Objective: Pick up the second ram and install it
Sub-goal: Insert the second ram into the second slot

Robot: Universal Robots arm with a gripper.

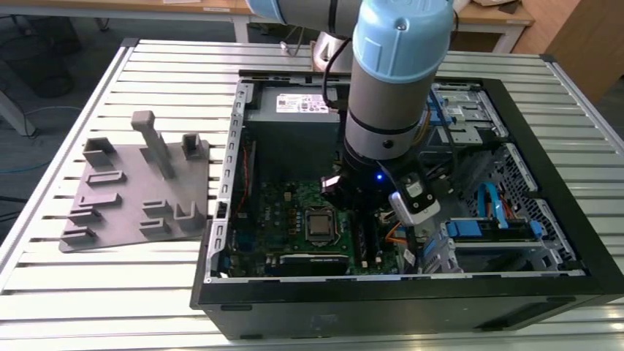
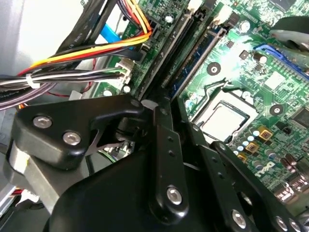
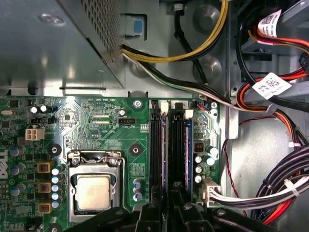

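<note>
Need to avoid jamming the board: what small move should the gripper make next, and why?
Probably a slow, straight descent, keeping alignment. In the first wrist view the gripper sits right over the memory slots beside the processor, in line with them. Whether the second ram is seated is hidden, so go gently.

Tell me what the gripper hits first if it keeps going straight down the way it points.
Most likely the memory slots on the motherboard: in both wrist views the gripper points at them, beside the processor socket. How far above them it sits is unclear.
</note>
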